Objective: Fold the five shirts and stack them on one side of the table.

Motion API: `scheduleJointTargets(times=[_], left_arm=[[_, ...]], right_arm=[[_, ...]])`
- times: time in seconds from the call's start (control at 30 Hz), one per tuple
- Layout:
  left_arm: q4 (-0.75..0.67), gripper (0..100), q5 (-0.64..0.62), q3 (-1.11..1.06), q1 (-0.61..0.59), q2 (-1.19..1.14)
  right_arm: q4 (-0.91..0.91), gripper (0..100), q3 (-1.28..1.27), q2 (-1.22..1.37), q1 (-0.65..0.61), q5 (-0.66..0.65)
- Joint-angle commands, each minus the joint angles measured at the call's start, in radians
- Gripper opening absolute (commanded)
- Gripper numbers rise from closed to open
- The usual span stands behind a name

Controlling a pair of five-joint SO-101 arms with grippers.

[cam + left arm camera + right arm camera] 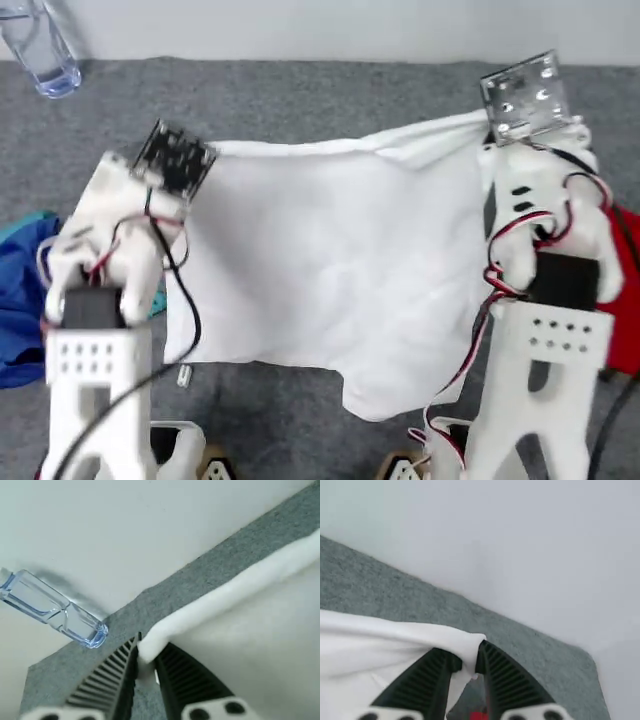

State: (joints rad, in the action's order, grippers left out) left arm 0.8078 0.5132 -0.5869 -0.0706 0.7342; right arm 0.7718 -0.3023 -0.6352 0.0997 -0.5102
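Observation:
A white shirt lies spread over the grey table, held up along its far edge between the two arms. My left gripper is shut on the far left corner of the white shirt, with the cloth pinched between its black fingers; in the high view this gripper sits at the shirt's far left. My right gripper is shut on the far right corner of the white shirt; from above it is at the shirt's far right.
A clear plastic bottle stands at the far left corner, seen also from the left wrist as a bottle. Blue cloth lies at the left edge and red cloth at the right edge. A pale wall backs the table.

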Motion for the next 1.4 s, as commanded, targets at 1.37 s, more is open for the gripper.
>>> scheduleJointTargets(times=[1.37], left_arm=[[0.097, 1, 0.115, 0.748, -0.041, -0.790]], right_arm=[[0.068, 0.9, 0.634, 0.647, -0.091, 0.072]])
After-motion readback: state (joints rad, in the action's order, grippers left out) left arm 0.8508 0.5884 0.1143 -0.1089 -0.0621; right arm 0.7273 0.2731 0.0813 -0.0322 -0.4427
